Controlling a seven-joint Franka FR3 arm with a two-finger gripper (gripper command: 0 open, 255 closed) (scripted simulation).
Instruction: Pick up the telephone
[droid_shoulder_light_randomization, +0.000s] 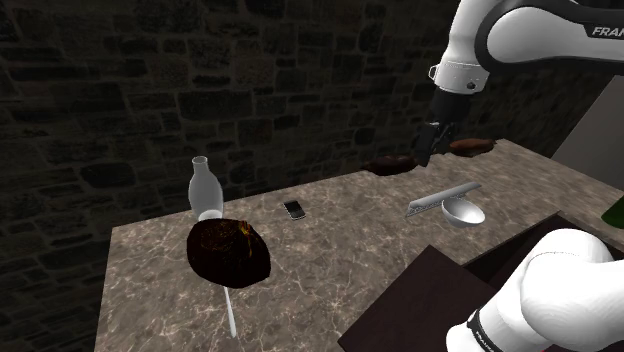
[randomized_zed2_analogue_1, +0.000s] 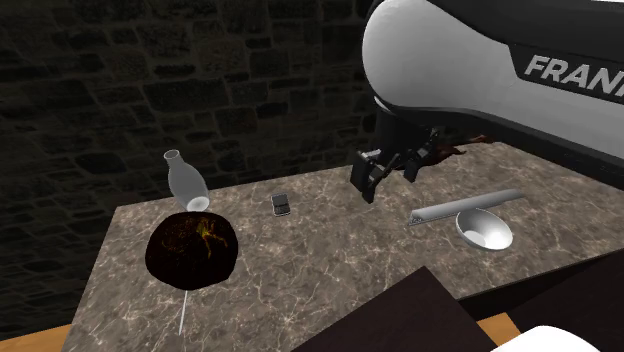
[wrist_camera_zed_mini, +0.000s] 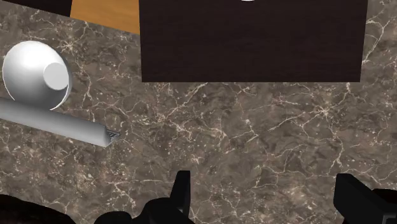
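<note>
My gripper (wrist_camera_zed_mini: 267, 198) hovers near the bowl (wrist_camera_zed_mini: 35, 75), jaws wide and empty, readied for a grasp; the phone (droid_shoulder_light_randomization: 293, 209) lies flat (untouched), well apart from that bowl.

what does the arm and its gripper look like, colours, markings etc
The arm is built of smooth, rounded, glossy white shells with dark rings at the joints. A dark band along one link carries white capital lettering that begins FRAN. The gripper is all black, with two blocky, squared-off fingers.
</note>
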